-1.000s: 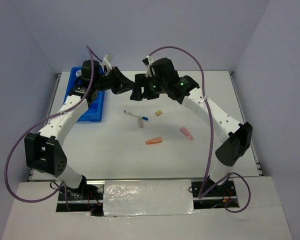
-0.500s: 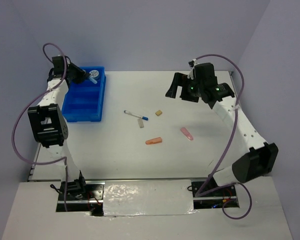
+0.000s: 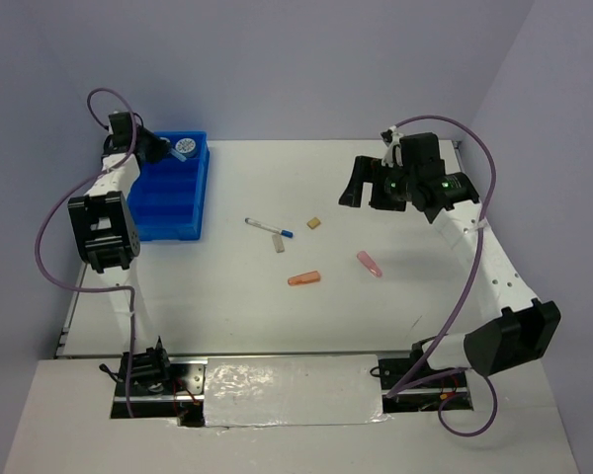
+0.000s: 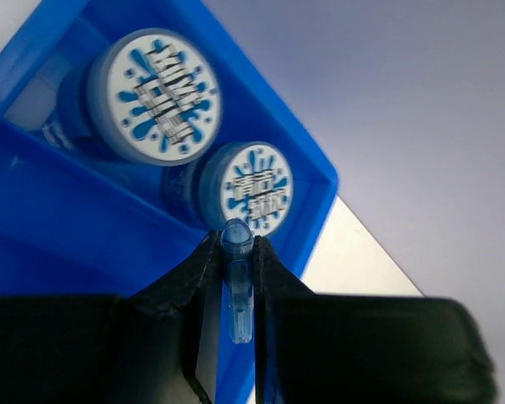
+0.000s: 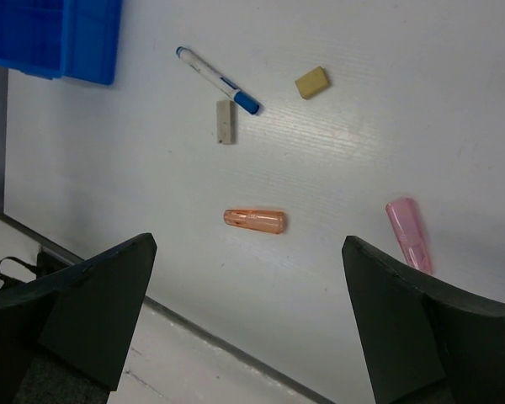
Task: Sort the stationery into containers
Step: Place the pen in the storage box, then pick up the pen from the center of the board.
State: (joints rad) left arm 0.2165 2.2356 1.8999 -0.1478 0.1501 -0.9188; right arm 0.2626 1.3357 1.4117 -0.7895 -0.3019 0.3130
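The left gripper is pinching a light-blue stick between its fingers, low in the middle of the wrist view, over the far end of the blue tray. Just beyond the stick's tip, two round tubs stand side by side in the tray's end compartment, toward the upper left. The right gripper hangs above the desk, fingers spread wide with nothing between them. Under it the orange stick lies mid-frame and the pink stick at right. The pen, grey eraser and beige eraser sit near the top.
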